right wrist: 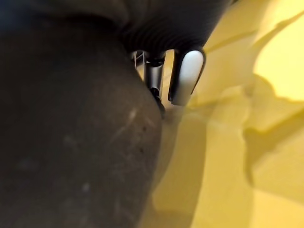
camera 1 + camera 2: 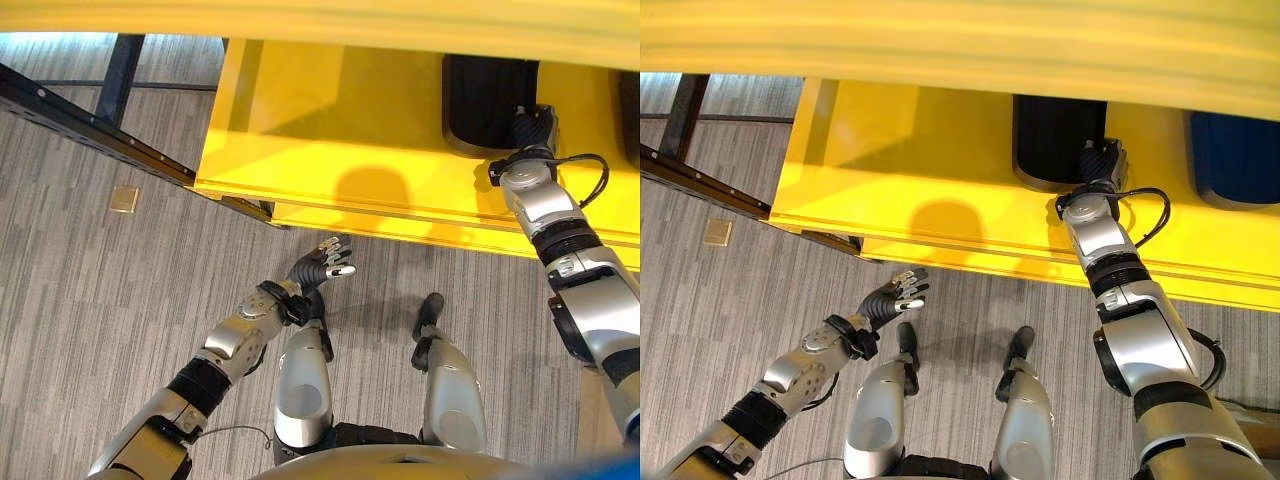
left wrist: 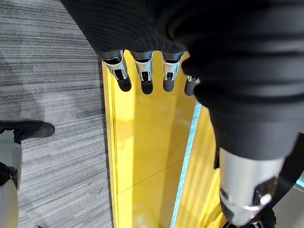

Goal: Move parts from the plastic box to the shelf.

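Left hand [image 2: 322,266] hangs over the grey carpet floor [image 2: 90,290], near side, just short of the yellow shelf [image 2: 330,130] edge. Fingers spread and relaxed, holding nothing; its wrist view shows the fingertips [image 3: 146,85] in a row above the shelf's yellow board.

Small tan square item [image 2: 124,199] lies on the carpet to the far left, well apart from the hand. A dark metal frame bar [image 2: 90,125] runs diagonally past it to the shelf's left corner.

Right arm reaches far over the shelf edge on the right. Right hand [image 2: 1100,160] is at the near edge of a black part [image 2: 1055,135] sitting on the shelf board, touching it. The right wrist view shows the part's dark surface [image 1: 71,142] close up with silver fingers [image 1: 187,78] beside it and yellow board behind. Cannot tell whether those fingers grip the part or just rest against it.

A dark blue part [image 2: 1235,155] sits on the same board to the right of the black one, apart from it.
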### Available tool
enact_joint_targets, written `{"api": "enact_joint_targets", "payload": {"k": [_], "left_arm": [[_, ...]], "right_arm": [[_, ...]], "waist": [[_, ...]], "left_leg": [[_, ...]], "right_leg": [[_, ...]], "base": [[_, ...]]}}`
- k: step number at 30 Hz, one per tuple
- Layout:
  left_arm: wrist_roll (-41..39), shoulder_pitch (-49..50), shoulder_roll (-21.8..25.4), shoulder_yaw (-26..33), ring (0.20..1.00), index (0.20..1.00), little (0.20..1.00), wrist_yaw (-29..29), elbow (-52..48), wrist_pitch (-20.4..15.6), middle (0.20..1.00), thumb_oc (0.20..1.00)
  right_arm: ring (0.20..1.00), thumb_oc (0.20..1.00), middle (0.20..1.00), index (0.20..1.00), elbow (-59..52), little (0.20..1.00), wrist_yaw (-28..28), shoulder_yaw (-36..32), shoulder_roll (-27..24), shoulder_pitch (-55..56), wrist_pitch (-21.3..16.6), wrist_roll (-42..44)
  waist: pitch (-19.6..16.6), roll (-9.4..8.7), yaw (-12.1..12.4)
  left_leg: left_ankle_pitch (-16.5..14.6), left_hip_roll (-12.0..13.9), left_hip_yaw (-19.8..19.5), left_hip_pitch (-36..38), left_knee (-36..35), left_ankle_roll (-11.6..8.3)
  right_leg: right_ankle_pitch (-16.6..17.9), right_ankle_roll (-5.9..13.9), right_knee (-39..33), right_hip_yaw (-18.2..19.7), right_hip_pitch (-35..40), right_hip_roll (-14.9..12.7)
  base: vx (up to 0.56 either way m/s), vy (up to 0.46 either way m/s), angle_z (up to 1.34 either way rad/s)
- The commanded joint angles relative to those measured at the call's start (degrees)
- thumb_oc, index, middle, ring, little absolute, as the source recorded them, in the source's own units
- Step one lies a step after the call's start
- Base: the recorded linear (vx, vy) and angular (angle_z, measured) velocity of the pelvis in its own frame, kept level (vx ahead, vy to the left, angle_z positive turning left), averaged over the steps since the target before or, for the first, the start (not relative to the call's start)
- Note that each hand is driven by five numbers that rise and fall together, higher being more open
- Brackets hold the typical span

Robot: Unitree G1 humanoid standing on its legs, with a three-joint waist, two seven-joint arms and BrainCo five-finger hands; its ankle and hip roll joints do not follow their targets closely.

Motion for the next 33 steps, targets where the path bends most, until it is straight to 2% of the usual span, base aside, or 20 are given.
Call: {"api": "enact_joint_targets", "payload": {"k": [1,18,23,33], "left_arm": [[-0.39,1.22,1.28,-2.04,1.0,1.0,1.0,-1.22,-5.92,-0.77,1.0,1.0],[-0.31,1.28,0.8,-3.05,1.0,1.0,1.0,-0.8,-5.37,-0.84,1.0,1.0],[-0.3,1.34,0.53,-3.3,1.0,1.0,1.0,-0.44,-5.14,-1.88,1.0,1.0],[-0.62,1.01,0.58,-3.35,1.0,1.0,1.0,-0.49,-4.78,-1.77,1.0,1.0]], "right_arm": [[0.2,0.2,0.2,0.2,-0.39,0.2,-0.61,2.62,-3.7,-5.69,-1.49,-0.41],[0.2,0.2,0.2,0.2,-0.36,0.2,0.07,3.99,-2.66,-7.08,-0.92,-0.11],[0.2,0.2,0.2,0.2,0.0,0.2,-1.44,4.16,-2.3,-7.13,-0.99,0.3],[0.2,0.2,0.2,0.2,0.25,0.2,-1.84,3.63,-1.52,-7.6,-1.06,1.84]], "waist": [[-1.03,1.2,1.59],[-1.03,1.55,1.6],[-1.03,1.6,1.58],[-1.03,1.75,1.64]], "left_leg": [[-0.46,-0.16,-0.41,-2.26,3.01,0.96],[-0.38,-0.07,-0.15,-2.0,2.8,0.97],[-0.46,0.11,-0.14,-1.85,3.07,0.95],[-0.55,0.32,-0.14,-2.07,3.56,0.89]], "right_leg": [[-8.02,4.83,11.99,-2.33,-1.17,-4.8],[-8.16,4.81,12.71,-2.7,-1.44,-5.28],[-8.24,4.79,13.09,-2.8,-1.28,-5.51],[-8.26,4.84,13.65,-2.91,-1.54,-5.85]], "base": [[0.0,0.0,0.0],[0.0,0.0,0.0],[0.0,0.0,0.0],[0.0,0.0,0.0]]}}
